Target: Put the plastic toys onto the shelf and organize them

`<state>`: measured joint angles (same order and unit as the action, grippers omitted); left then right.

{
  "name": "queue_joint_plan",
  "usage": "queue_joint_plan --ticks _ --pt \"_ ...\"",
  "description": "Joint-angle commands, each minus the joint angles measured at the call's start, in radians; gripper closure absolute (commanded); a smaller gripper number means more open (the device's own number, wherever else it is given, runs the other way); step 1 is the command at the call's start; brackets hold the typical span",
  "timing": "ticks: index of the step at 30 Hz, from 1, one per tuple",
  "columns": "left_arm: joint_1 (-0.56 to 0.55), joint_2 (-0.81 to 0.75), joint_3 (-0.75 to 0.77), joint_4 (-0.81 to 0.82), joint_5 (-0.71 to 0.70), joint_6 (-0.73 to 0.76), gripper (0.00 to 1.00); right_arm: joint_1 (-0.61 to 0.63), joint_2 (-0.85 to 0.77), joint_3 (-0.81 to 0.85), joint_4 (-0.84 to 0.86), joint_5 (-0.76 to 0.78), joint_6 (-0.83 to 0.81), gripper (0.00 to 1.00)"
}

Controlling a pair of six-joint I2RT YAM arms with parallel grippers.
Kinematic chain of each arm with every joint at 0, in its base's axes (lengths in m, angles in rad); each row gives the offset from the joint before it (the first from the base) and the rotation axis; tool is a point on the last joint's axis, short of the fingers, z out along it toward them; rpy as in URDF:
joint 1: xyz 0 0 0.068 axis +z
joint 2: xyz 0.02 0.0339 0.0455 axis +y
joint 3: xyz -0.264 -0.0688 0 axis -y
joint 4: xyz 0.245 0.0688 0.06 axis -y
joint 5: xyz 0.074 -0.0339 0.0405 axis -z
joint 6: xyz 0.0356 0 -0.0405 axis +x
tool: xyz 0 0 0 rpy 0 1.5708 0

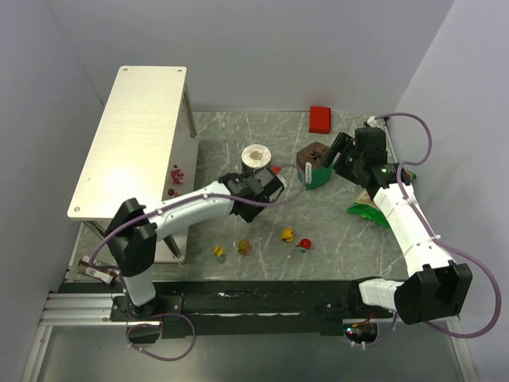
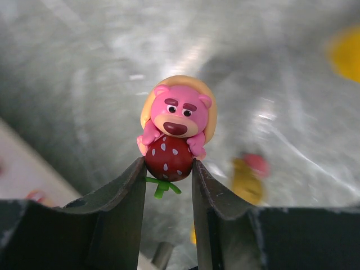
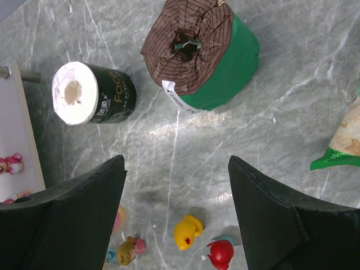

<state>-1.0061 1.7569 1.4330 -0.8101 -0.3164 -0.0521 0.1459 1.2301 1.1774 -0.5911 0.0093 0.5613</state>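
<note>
Left gripper [image 2: 169, 164] was shut tight on the pink bear [image 2: 175, 126] at its strawberry base, mid-table, with the table [image 1: 334, 231] blurred behind. The shelf [image 1: 131, 135] stood along the left wall, with two toys [image 1: 178, 173] on its lower tier. Four loose toys [image 1: 287, 235] lay near the front edge. Right gripper [image 3: 177, 169] had its jaws wide over bare marble, between the green roll [image 3: 225, 62] and those toys.
</note>
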Motion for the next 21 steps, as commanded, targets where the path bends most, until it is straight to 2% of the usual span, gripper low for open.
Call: queue_joint_plan --ticks 1,4,15,18,21 --pt "0.075 0.018 0.127 -0.044 -0.125 -0.096 0.98 -0.008 -0.023 0.011 0.017 0.004 0.011 0.2" --pt "0.116 0.09 0.211 -0.09 -0.232 -0.164 0.99 -0.008 -0.034 0.005 0.005 0.004 0.009 0.2" --pt "0.267 0.343 0.558 -0.267 -0.363 -0.397 0.99 -0.008 -0.09 -0.041 -0.03 -0.029 0.003 0.2" --pt "0.285 0.371 0.61 -0.302 -0.394 -0.436 0.99 -0.008 -0.098 -0.051 -0.036 -0.037 -0.001 0.2" --pt "0.288 0.36 0.59 -0.298 -0.397 -0.451 0.99 -0.008 -0.1 -0.059 -0.033 -0.049 -0.011 0.2"
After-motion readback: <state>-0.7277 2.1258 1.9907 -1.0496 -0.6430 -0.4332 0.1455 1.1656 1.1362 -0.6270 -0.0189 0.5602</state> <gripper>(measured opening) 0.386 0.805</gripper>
